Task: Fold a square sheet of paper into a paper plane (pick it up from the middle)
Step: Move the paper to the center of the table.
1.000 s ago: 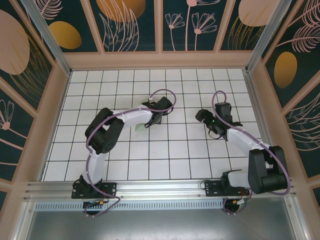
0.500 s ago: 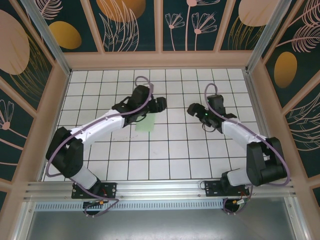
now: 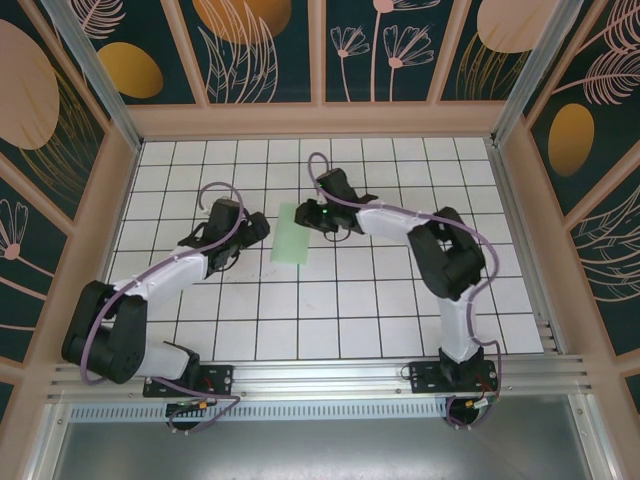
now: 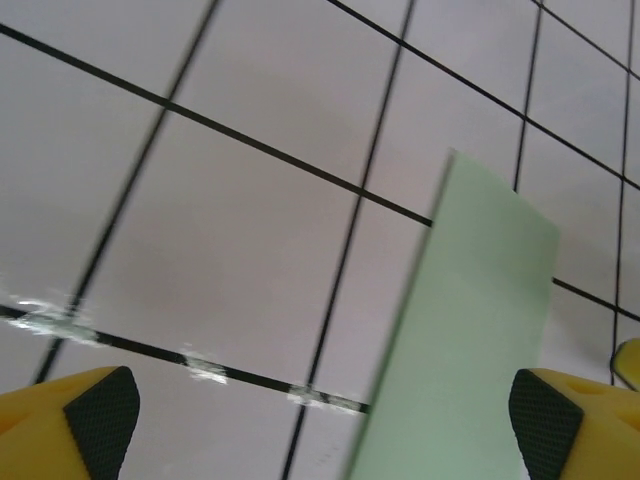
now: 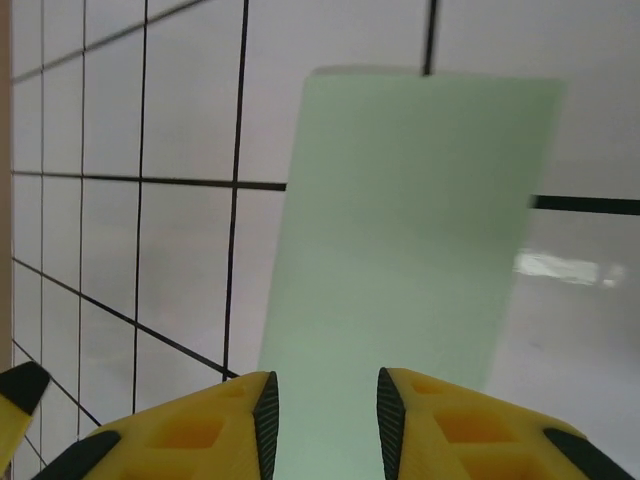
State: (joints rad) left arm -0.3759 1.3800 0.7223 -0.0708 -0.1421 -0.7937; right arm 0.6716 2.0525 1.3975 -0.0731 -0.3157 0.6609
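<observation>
Mid-fold: the pale green sheet of paper [image 3: 292, 245], doubled into a long strip, lies flat on the gridded worktop [image 3: 400, 310] between the two arms. The left gripper [image 4: 322, 415] stands wide open at one long edge. The right gripper [image 5: 325, 410], jaws narrowed, sits over the strip's far end; whether it pinches the paper cannot be told. The next move likely calls for a firm hold there before another crease.

White links [image 3: 165, 275], black joints [image 3: 105, 335], purple cables [image 3: 318, 163], right hand's [image 5: 322, 400] yellow fingers [image 5: 190, 430], black pads [image 5: 266, 420]
</observation>
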